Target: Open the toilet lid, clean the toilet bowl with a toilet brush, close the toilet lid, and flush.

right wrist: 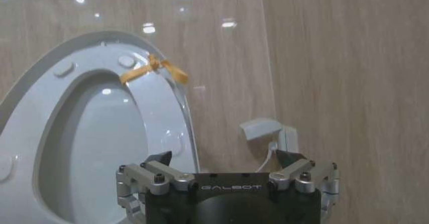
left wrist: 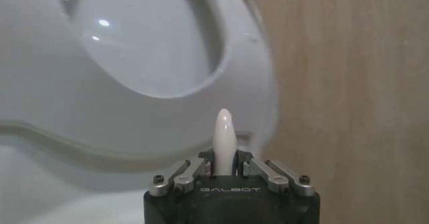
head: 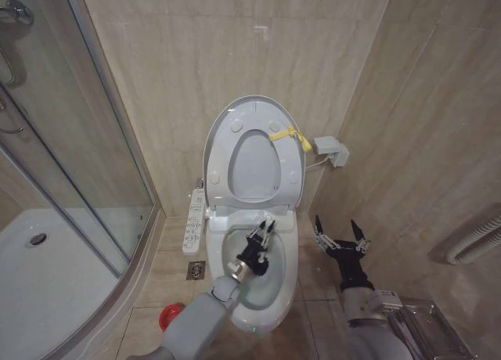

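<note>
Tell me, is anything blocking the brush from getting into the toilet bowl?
Nothing visible is. The lid stands raised against the wall, so the toilet bowl is open. The left gripper holds the brush over it; the right gripper waits open alongside.

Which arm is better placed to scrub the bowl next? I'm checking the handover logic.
Left, probably. The left gripper is over the toilet bowl, shut on the toilet brush handle. The right gripper hangs open and empty beside the bowl, near the wall.
</note>
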Controlling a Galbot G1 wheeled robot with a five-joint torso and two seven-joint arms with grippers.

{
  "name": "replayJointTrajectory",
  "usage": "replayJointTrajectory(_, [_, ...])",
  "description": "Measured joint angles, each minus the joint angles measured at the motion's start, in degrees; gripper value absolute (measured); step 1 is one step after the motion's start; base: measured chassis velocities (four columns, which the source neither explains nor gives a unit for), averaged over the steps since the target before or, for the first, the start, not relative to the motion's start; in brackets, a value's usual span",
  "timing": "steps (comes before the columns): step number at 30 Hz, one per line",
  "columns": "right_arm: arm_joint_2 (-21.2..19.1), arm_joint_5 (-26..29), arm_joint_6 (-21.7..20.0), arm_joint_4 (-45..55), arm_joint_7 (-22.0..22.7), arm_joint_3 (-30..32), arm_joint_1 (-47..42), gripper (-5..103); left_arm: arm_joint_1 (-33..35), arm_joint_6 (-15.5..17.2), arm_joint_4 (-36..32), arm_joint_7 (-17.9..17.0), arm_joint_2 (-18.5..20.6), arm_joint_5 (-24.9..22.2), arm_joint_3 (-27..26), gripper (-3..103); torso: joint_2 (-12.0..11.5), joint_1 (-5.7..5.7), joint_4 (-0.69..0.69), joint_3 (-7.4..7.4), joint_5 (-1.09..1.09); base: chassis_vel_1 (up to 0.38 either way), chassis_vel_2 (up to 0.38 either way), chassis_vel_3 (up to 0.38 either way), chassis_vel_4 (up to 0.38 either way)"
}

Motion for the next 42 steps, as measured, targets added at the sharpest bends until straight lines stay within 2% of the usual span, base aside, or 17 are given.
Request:
replayJointTrajectory(4, [0.0,0.0,0.0,0.0,0.0,0.0,0.0,100,-0.2,0.1,-0.4,-0.3,0.3,0.2,-1.3,22,0.0,0.01,0.02,0.03,-0.04,0.0,0.0,0.0,0.0])
replayJointTrajectory(5, [0.0,0.0,0.0,0.0,0.0,0.0,0.0,100,0.3,1.0,-2.8,-0.7,0.7,0.3,-1.3,22,0.0,0.04,0.06,0.05,-0.07,0.0,0.0,0.0,0.0])
replayJointTrajectory(10, [0.0,0.0,0.0,0.0,0.0,0.0,0.0,100,1.5,2.9,-10.2,-2.0,1.4,0.4,-0.4,22,0.0,0.03,0.02,0.04,-0.05,0.0,0.0,0.0,0.0])
replayJointTrajectory(13, [0.0,0.0,0.0,0.0,0.0,0.0,0.0,100,1.8,3.3,-11.4,-2.2,1.3,0.5,0.2,22,0.0,0.02,0.01,0.03,-0.04,0.0,0.0,0.0,0.0])
replayJointTrajectory(15, [0.0,0.0,0.0,0.0,0.0,0.0,0.0,100,1.8,3.2,-10.8,-2.2,1.1,0.5,0.2,22,0.0,0.02,0.02,0.03,-0.04,0.0,0.0,0.0,0.0])
replayJointTrajectory(23, [0.0,0.0,0.0,0.0,0.0,0.0,0.0,100,0.4,1.5,-0.9,-1.4,-0.1,0.4,-1.1,22,0.0,0.03,0.04,0.03,-0.02,0.0,0.0,0.0,0.0])
replayJointTrajectory(24, [0.0,0.0,0.0,0.0,0.0,0.0,0.0,100,0.0,1.2,-0.4,-1.4,-0.1,0.4,-1.7,22,0.0,0.02,0.01,0.03,-0.02,0.0,0.0,0.0,0.0])
replayJointTrajectory(29, [0.0,0.0,0.0,0.0,0.0,0.0,0.0,100,0.2,1.9,-4.3,-1.5,0.8,0.3,-1.8,22,0.0,0.03,0.03,0.03,-0.02,0.0,0.0,0.0,0.0])
replayJointTrajectory(32, [0.0,0.0,0.0,0.0,0.0,0.0,0.0,100,1.2,3.2,-10.3,-2.5,1.3,0.3,-0.5,22,0.0,0.03,0.02,0.03,-0.04,0.0,0.0,0.0,0.0])
replayJointTrajectory(35, [0.0,0.0,0.0,0.0,0.0,0.0,0.0,100,1.8,3.8,-13.4,-2.9,1.3,0.3,0.8,22,0.0,0.02,0.0,0.02,-0.04,0.0,0.0,0.0,0.0])
replayJointTrajectory(38, [0.0,0.0,0.0,0.0,0.0,0.0,0.0,100,1.9,4.0,-13.0,-2.7,1.1,0.2,1.5,22,0.0,0.02,0.01,0.03,-0.03,0.0,0.0,0.0,0.0])
replayJointTrajectory(42, [0.0,0.0,0.0,0.0,0.0,0.0,0.0,100,1.0,2.7,-7.3,-2.2,0.3,0.4,1.4,22,0.0,0.02,0.02,0.03,-0.04,0.0,0.0,0.0,0.0])
